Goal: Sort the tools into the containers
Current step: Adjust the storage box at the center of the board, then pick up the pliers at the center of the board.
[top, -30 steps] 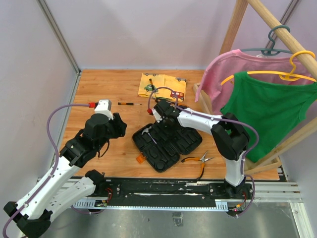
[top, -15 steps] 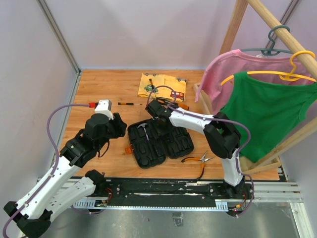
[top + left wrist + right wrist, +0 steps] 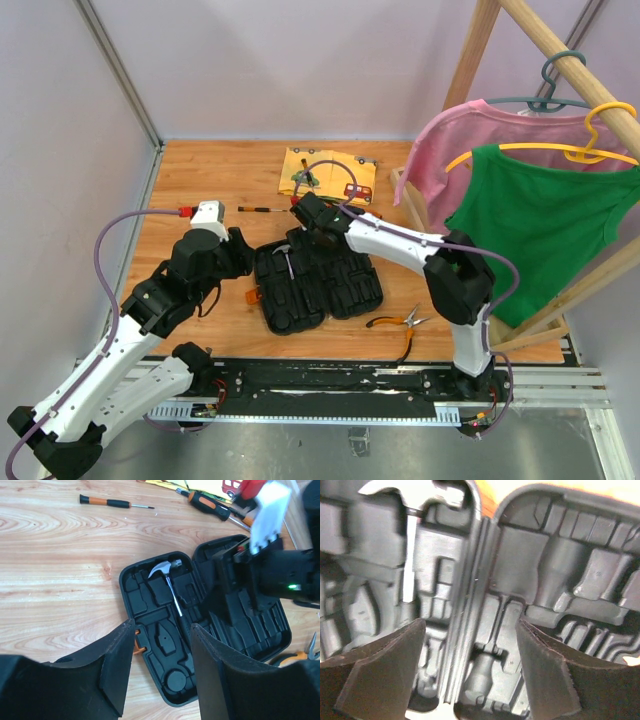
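Note:
The black tool case (image 3: 330,295) lies open on the wooden table, orange latch at its left edge. A steel claw hammer (image 3: 290,262) sits in a slot of the left half; it also shows in the left wrist view (image 3: 170,582) and the right wrist view (image 3: 410,555). My right gripper (image 3: 320,243) is open, empty, low over the case's hinge (image 3: 470,605) at its far edge. My left gripper (image 3: 240,255) is open and empty, just left of the case (image 3: 200,630). A thin dark screwdriver (image 3: 262,209), an orange-and-black screwdriver (image 3: 210,502) and orange-handled pliers (image 3: 400,322) lie on the table.
A yellow cloth (image 3: 328,172) lies at the back centre. A wooden clothes rack (image 3: 470,60) with a pink and a green shirt (image 3: 540,230) stands on the right. White walls close the left and back.
The open case has turned and slid left, its latch now nearer my left gripper. My right gripper moved left and farther back with it. The left arm has not moved.

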